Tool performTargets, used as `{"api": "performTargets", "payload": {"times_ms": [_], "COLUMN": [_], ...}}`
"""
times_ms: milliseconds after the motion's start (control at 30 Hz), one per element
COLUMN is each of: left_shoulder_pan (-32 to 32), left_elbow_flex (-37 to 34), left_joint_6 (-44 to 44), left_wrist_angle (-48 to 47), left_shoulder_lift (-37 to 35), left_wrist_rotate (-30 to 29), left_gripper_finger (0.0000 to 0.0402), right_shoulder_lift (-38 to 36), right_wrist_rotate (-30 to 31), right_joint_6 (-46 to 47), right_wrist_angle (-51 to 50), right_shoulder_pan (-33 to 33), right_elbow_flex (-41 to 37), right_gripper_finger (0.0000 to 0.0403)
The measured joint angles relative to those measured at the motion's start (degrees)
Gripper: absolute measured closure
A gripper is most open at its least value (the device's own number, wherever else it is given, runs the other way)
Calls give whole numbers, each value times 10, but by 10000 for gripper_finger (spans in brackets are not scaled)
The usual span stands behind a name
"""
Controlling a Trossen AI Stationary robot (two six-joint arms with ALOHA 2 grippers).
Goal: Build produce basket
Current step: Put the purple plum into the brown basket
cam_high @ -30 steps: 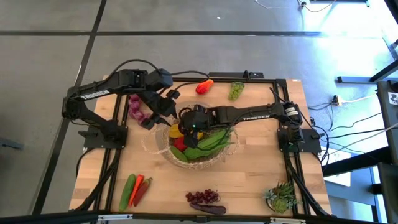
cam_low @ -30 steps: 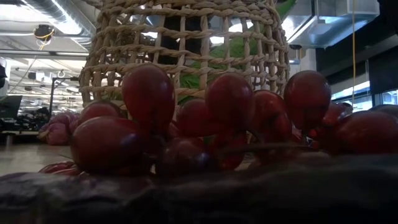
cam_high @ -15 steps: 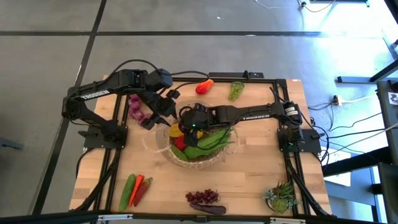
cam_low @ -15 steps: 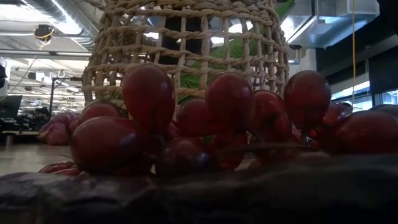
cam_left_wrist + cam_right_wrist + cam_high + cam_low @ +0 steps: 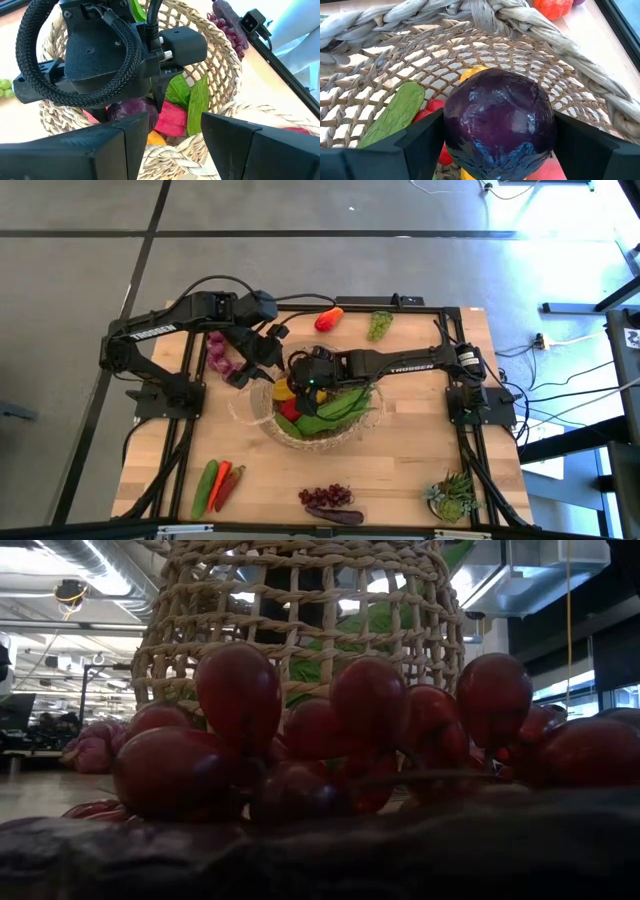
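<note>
1. The right gripper (image 5: 297, 385) hangs inside the basket (image 5: 262, 426), at the side towards the left arm. Its jaws stand wide, one on either side of a round dark purple produce piece (image 5: 499, 122). Whether the pads still touch it I cannot tell; it appears to be just let go.
2. To do this step well, I judge the piece should settle on the produce beneath, the yellow piece (image 5: 475, 73), the red one (image 5: 434, 106) and the green leaf (image 5: 395, 114), before the arm lifts. A straight rise would keep the fingers off the woven rim.
3. The left gripper (image 5: 167, 132) waits just outside the rim with its jaws partly apart and nothing between them, looking in at the right wrist.
4. Inside the basket also lie a red pepper (image 5: 288, 412) and green leafy stalks (image 5: 342, 406).
5. On the wooden table (image 5: 400, 460) remain a cucumber (image 5: 205, 486) beside chillies (image 5: 228, 483), purple grapes (image 5: 328, 497), pink-purple produce (image 5: 219, 351), a tomato-red piece (image 5: 327, 318), green grapes (image 5: 379, 325) and a spiky potted plant (image 5: 453, 496).
6. Beyond is grey floor, and in the low view ceiling ducts and windows.
</note>
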Motion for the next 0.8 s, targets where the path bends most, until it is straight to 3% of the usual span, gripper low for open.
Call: {"api": "performTargets", "payload": {"times_ms": [800], "left_shoulder_pan": [0], "left_elbow_flex": [0], "left_joint_6": [0], "left_wrist_angle": [1], "left_shoulder_lift": [0], "left_wrist_rotate": [-1], "left_gripper_finger": [230], "right_shoulder_lift": [0], "right_wrist_rotate": [-9], "right_joint_6": [15], "right_wrist_angle": [3], "right_shoulder_pan": [-1], "right_elbow_flex": [0], "right_gripper_finger": [77]}}
